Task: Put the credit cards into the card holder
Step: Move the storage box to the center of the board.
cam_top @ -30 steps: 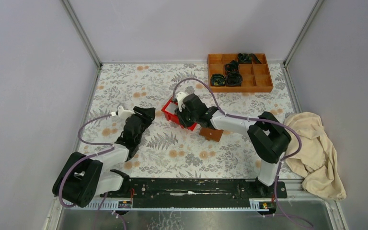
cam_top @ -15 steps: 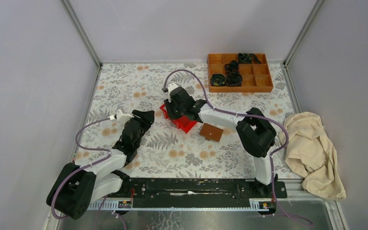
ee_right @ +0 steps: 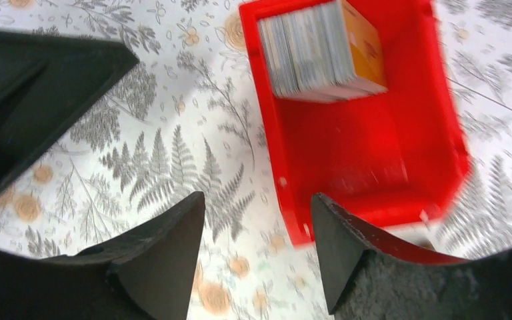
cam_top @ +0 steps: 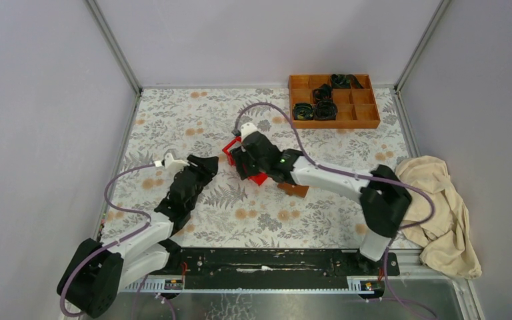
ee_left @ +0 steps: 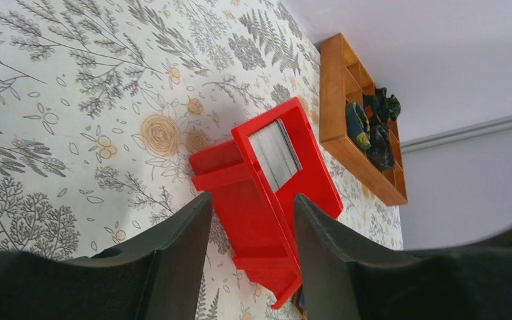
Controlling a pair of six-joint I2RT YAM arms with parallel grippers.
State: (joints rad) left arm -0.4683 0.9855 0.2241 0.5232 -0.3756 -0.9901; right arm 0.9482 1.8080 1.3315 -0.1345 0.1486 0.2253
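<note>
From above, the right arm (cam_top: 320, 175) leans across the floral desk (cam_top: 173, 120) with its wrist over the red bin (cam_top: 229, 149). The brown card holder (cam_top: 296, 190) lies just beside the bin, half tucked under that forearm. The left arm (cam_top: 183, 190) points at the bin from the other side, near but apart. Against half a second ago, the right elbow has swung out to the right and the forearm covers more of the card holder. The left arm has stretched a little further in, and the bin looks unmoved.

At the left wrist, the left fingers (ee_left: 180, 233) are spread wide with nothing between them. They frame the bin, where the credit cards (ee_left: 275, 153) stand on edge in a pale pack.

At the right wrist, the right fingers (ee_right: 163, 247) are likewise parted and empty above the bin's near end. The cards sit packed at the far end, a gold-tan one outermost. I'd judge them light, stiff and slick, pressed tight together. The exposed top edge of the outer card, pinched across its thickness, looks the best hold. A gentle pinch should keep two from coming up together.
</note>
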